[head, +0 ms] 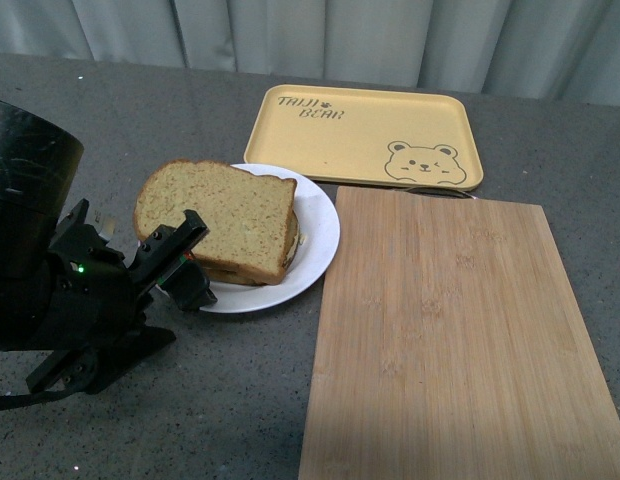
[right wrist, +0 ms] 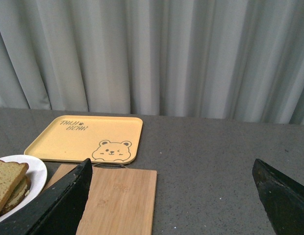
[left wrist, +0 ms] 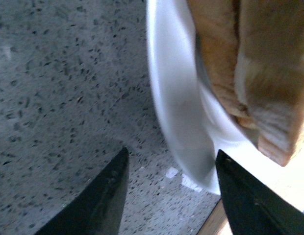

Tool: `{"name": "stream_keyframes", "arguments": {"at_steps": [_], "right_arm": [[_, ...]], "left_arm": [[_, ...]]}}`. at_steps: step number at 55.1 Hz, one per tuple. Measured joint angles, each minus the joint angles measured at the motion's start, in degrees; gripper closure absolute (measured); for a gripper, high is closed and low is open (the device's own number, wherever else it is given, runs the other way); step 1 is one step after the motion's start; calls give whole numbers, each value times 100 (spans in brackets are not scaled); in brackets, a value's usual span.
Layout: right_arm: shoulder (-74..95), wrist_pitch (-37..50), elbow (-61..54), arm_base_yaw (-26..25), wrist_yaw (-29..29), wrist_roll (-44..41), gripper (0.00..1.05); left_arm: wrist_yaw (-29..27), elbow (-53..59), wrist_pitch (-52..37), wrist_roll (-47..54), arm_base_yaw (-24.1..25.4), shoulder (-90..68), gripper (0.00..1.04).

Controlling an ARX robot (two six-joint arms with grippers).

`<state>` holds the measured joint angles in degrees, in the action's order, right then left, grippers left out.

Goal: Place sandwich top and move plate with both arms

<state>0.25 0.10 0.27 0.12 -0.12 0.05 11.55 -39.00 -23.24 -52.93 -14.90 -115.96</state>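
Note:
The sandwich top (head: 220, 210), a brown speckled slice, lies flat on a lower slice on the white plate (head: 318, 232). My left gripper (head: 188, 266) is open at the plate's near left rim, one finger over the edge of the bread. In the left wrist view the plate's rim (left wrist: 174, 98) runs between the fingers of the left gripper (left wrist: 171, 152), with the stacked slices (left wrist: 269, 73) beyond. My right gripper (right wrist: 171, 164) is open and held above the table, away from the plate (right wrist: 38, 171) and sandwich (right wrist: 7, 178). It does not show in the front view.
A yellow tray with a bear drawing (head: 365, 135) lies behind the plate. A bamboo cutting board (head: 460, 340) covers the right side of the grey speckled table, touching the plate's right edge. Grey curtains hang at the back.

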Motion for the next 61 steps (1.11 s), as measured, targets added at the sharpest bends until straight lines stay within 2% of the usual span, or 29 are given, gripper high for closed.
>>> {"name": "stream_keyframes", "arguments": {"at_steps": [5, 8, 10, 20, 27, 36, 48, 54, 61], "right_arm": [[0, 0, 0, 0, 0, 0, 9], [0, 0, 0, 0, 0, 0, 9], [0, 0, 0, 0, 0, 0, 9], [0, 0, 0, 0, 0, 0, 9], [0, 0, 0, 0, 0, 0, 9], [0, 0, 0, 0, 0, 0, 9], [0, 0, 0, 0, 0, 0, 9], [0, 0, 0, 0, 0, 0, 9], [0, 0, 0, 0, 0, 0, 9]], "left_arm": [[-2, -184, -4, -131, -2, -118, 67], [28, -323, -2, -295, 0, -208, 79], [24, -365, 2, -385, 2, -221, 84], [199, -527, -11, -658, 55, -173, 100], [295, -448, -127, -765, 92, -87, 100], [584, -44, -745, -1231, 140, 164, 101], [850, 437, -1482, -2175, 96, 608, 101], [852, 286, -1506, -2406, -92, 693, 101], [839, -588, -1154, -2444, -334, 345, 101]]}}
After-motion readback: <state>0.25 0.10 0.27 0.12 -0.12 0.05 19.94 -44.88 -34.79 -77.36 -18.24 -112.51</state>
